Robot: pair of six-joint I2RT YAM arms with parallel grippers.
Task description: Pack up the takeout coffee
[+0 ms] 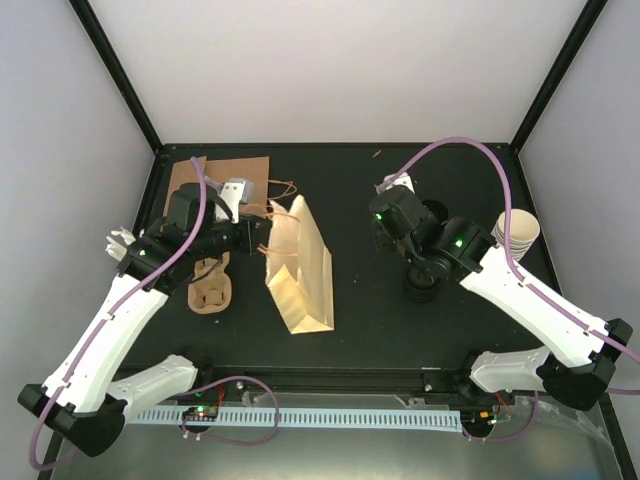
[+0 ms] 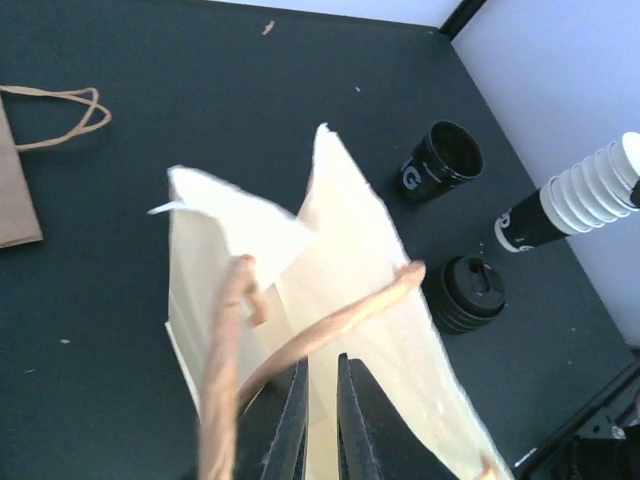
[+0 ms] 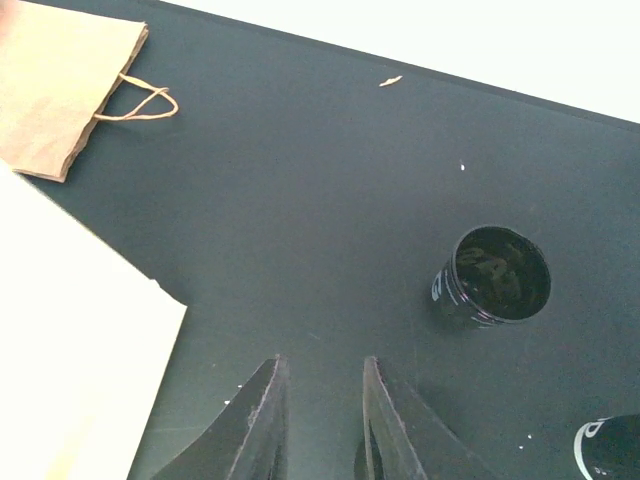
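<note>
The cream paper bag [image 1: 300, 268] stands open mid-table, loop handles [image 2: 330, 320] up. My left gripper [image 1: 262, 236] [image 2: 321, 360] is slightly open at the bag, with no paper pinched between its fingers. The takeout coffee shows as a nested stack of cream-white paper cups [image 1: 516, 234] [image 2: 590, 190] at the right edge, a black cup at one end. My right gripper [image 1: 388, 222] [image 3: 322, 362] hovers open over bare table, holding nothing, right of the bag [image 3: 70, 370]. A lone black cup [image 3: 495, 278] [image 2: 441, 160] stands open just beyond it to the right.
A stack of black lids [image 1: 420, 284] [image 2: 466, 293] sits under the right forearm. A flat brown paper bag [image 1: 232, 176] [image 3: 60, 90] lies at the back left. A cardboard cup carrier [image 1: 212, 287] rests beside the left arm. Dark frame posts border the table.
</note>
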